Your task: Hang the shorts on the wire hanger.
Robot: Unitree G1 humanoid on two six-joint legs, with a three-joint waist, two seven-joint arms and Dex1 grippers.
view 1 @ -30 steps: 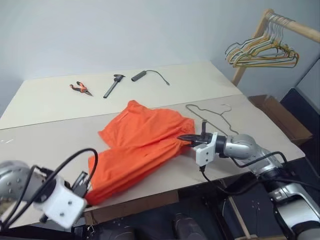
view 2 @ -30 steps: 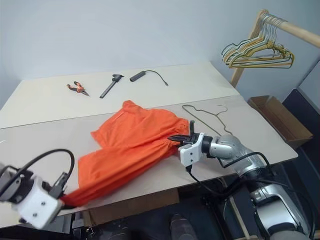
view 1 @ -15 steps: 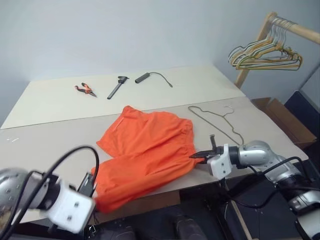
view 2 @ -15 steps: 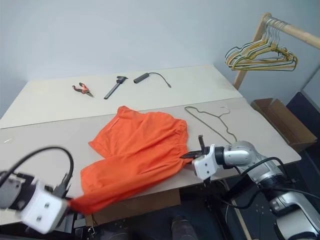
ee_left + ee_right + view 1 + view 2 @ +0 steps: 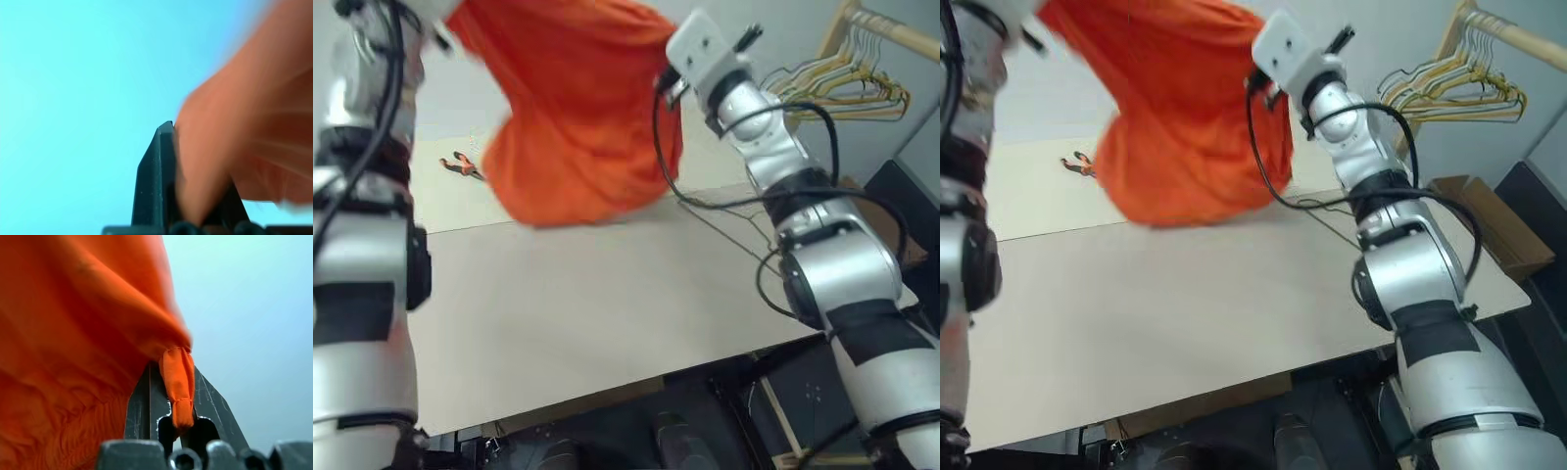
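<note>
The bright orange shorts (image 5: 576,108) hang in the air above the far part of the table, held up by both arms. My left gripper (image 5: 194,164) is shut on a bunched edge of the shorts, at the upper left in the eye views. My right gripper (image 5: 178,384) is shut on a rolled fold of the waistband, at the shorts' upper right corner. A thin line of the wire hanger (image 5: 749,235) seems to lie on the table behind my right arm, which hides most of it.
The beige table (image 5: 587,294) spreads out under the shorts. Orange-handled pliers (image 5: 462,164) lie at the far left. A wooden rack with a cluster of wire hangers (image 5: 847,83) stands at the right, with a cardboard box (image 5: 1484,220) below it.
Both arms swung up and forward, lifting the shorts off the table into the air. The other tools at the back are now hidden behind the cloth.
</note>
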